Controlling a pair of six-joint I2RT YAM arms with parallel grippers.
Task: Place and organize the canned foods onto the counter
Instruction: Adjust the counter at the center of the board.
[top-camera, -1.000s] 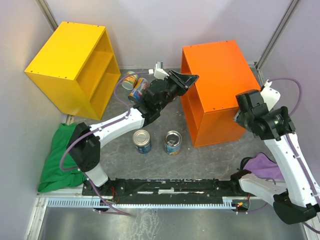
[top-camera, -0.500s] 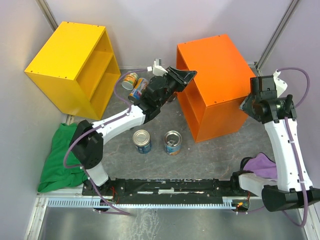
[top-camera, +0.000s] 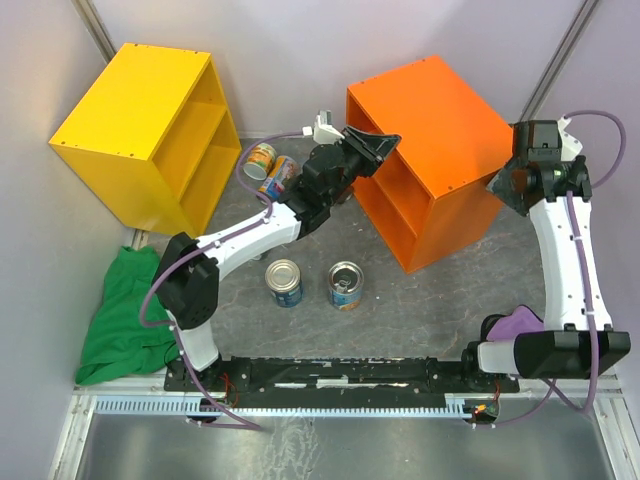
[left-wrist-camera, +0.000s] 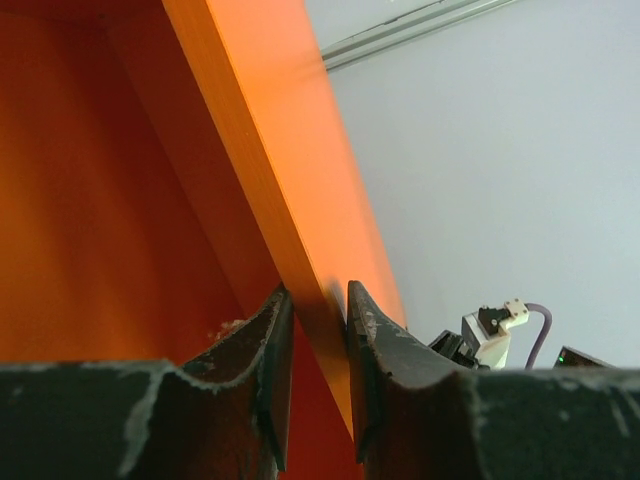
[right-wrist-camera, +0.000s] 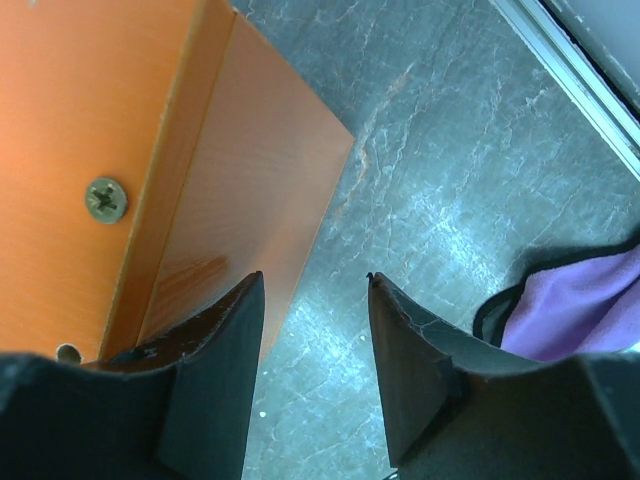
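Note:
The orange counter (top-camera: 430, 120) stands at the back right, turned at an angle, with its open shelved side facing front-left. My left gripper (top-camera: 384, 146) is shut on the edge of its top panel; the left wrist view shows both jaws (left-wrist-camera: 318, 300) clamped on that orange panel (left-wrist-camera: 270, 150). My right gripper (top-camera: 504, 188) is open and empty, just beside the counter's right corner (right-wrist-camera: 150, 150). Two blue-labelled tins (top-camera: 285, 281) (top-camera: 346, 285) stand in front. Two colourful cans (top-camera: 262, 158) (top-camera: 278, 177) lie by the left arm. The other cans are hidden.
A yellow cabinet (top-camera: 140, 125) stands at the back left. A green cloth (top-camera: 125, 310) lies at the front left. A purple cloth (top-camera: 522, 328) lies by the right arm's base and shows in the right wrist view (right-wrist-camera: 585, 310). Grey walls close in the back and sides.
The orange counter has swung round and shifted back-left with the left gripper on its panel, so its open side now shows. My right gripper has moved further back along its right side.

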